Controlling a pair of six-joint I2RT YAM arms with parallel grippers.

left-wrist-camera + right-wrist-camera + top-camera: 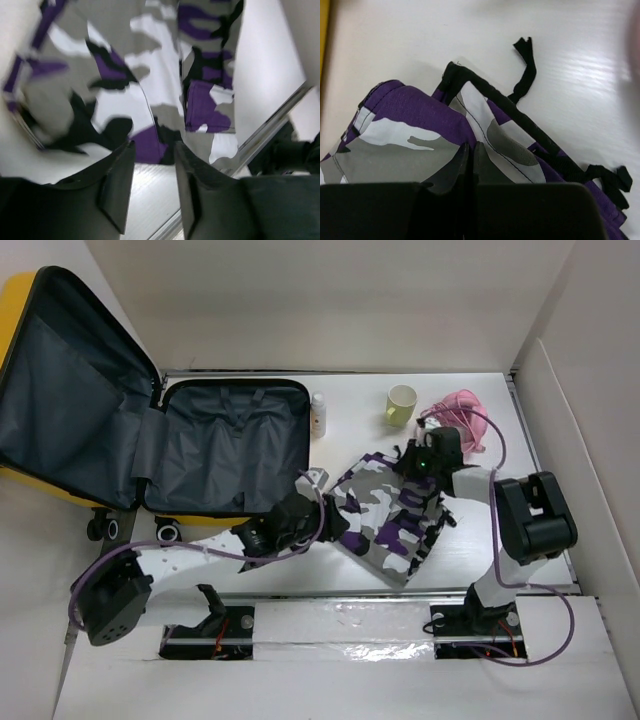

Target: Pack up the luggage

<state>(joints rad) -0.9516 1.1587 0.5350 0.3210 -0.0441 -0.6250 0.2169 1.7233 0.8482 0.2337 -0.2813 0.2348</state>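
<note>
The yellow luggage lies open at the left, with its dark grey lining showing and nothing in it; its lid leans back to the far left. Purple, grey and black camouflage shorts lie on the white table in the middle. My left gripper is open at the left edge of the shorts; in the left wrist view its jaws are apart over bare table, with the shorts just ahead. My right gripper is shut on the shorts' upper right part, and in the right wrist view the cloth bunches at its tips.
A small white bottle stands next to the luggage's right wall. A pale yellow cup and a pink cloth item sit at the back right. White walls enclose the table. A black drawstring trails from the shorts.
</note>
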